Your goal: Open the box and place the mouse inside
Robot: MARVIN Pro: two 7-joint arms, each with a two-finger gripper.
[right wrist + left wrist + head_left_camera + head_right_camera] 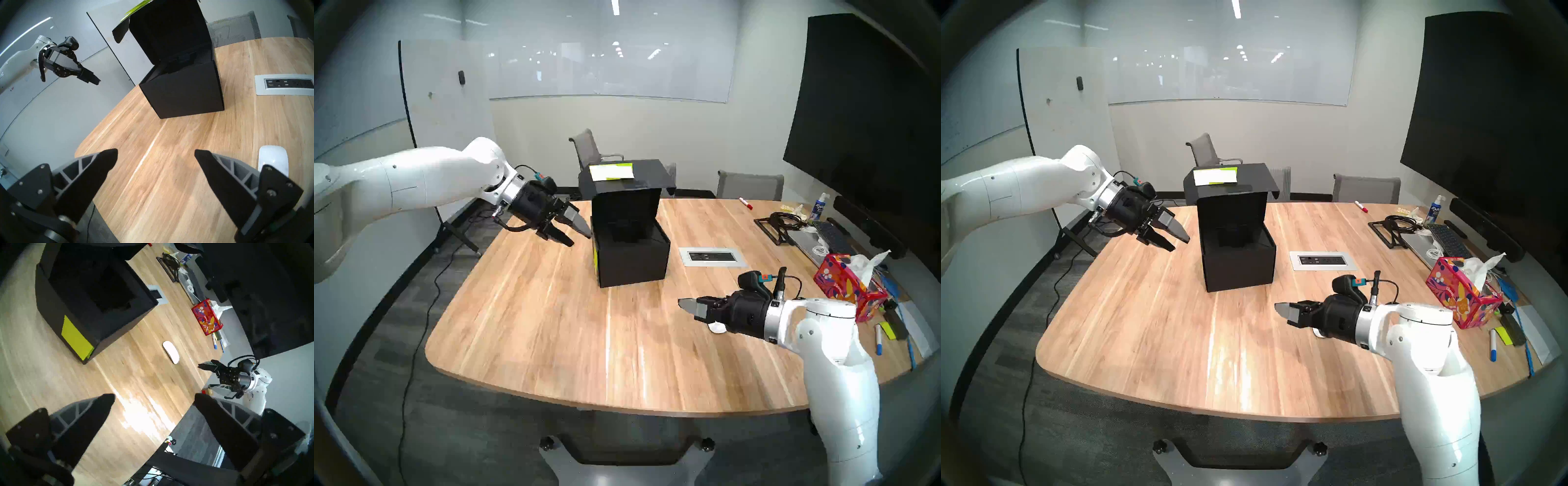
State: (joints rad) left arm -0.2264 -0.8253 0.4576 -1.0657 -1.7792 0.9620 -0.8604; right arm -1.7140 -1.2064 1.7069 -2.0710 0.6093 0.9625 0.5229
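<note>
Your box [631,261] is sitting near the middle of the surface [551,322] with its lid [626,203] flipped up and standing behind the opening, so you can look straight down into the black insert [95,285]. There's a white label [612,171] on the lid's top flap, with some yellow-green showing at its edge, and a yellow-green sticky note [76,339] on the box's side wall, the one facing your left arm.

Your left hand [573,232] hangs in the air just beside the box's left side, angled down toward it, not touching anything. Fingers are spread wide with nothing between them; the left wrist view shows that gap clearly, with only bare wood under it.

The mouse [170,352] is lying flat on the surface, well apart from the box, on the right side. In the head views it's mostly hidden under your right hand [690,310], with just a white sliver poking out below it. The right wrist view shows the mouse beside the right-side finger [226,178], off to the outside of it and not between the fingers. That hand is spread open too and holds nothing, hovering above the surface and pointing roughly toward the box.

Over on the far right edge you've got a red tissue box [846,288], a few markers and a keyboard [833,236]. There's also a power outlet panel [712,257] set in the surface just right of the box.
</note>
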